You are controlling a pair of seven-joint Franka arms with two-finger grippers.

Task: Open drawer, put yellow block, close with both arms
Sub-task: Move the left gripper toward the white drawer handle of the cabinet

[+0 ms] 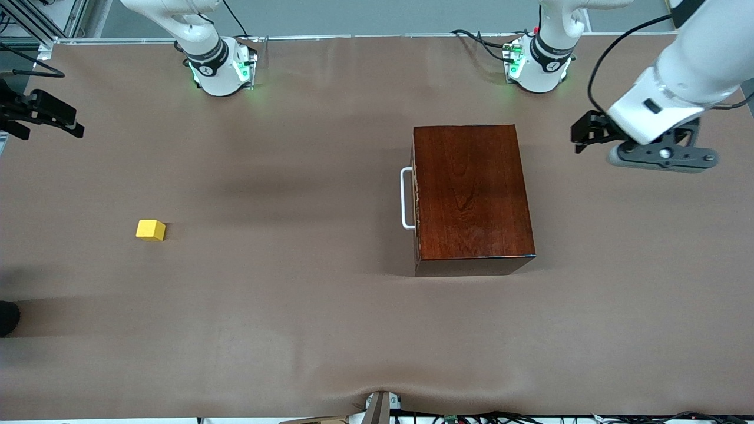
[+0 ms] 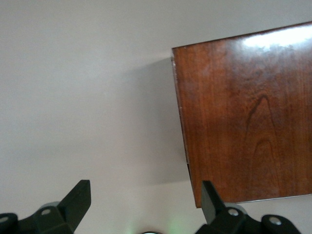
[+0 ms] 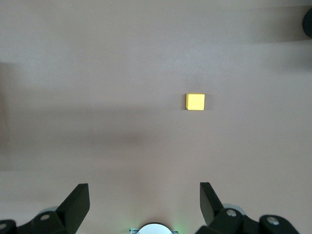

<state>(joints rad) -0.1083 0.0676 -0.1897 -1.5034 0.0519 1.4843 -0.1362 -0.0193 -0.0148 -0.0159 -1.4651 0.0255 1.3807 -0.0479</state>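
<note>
The glossy mahogany box [image 1: 471, 191] stands toward the left arm's end of the table, its drawer pushed in. The drawer's white bar handle [image 1: 406, 198] faces the right arm's end. The yellow block [image 1: 151, 229] lies alone on the brown cover near the right arm's end. My left gripper [image 1: 582, 136] hangs open and empty over the table beside the box, and the left wrist view shows the box top [image 2: 243, 117] past my left gripper [image 2: 146, 190]. My right gripper [image 1: 62, 119] hovers open at the table's edge. In its wrist view the block [image 3: 195, 102] lies ahead of my right gripper [image 3: 144, 190].
The two arm bases [image 1: 221, 68] [image 1: 536, 65] stand at the table's edge farthest from the front camera. A dark object [image 1: 7, 318] pokes in at the right arm's end. A small bracket [image 1: 377, 407] sits at the nearest edge. Bare brown cover [image 1: 283, 194] lies between block and box.
</note>
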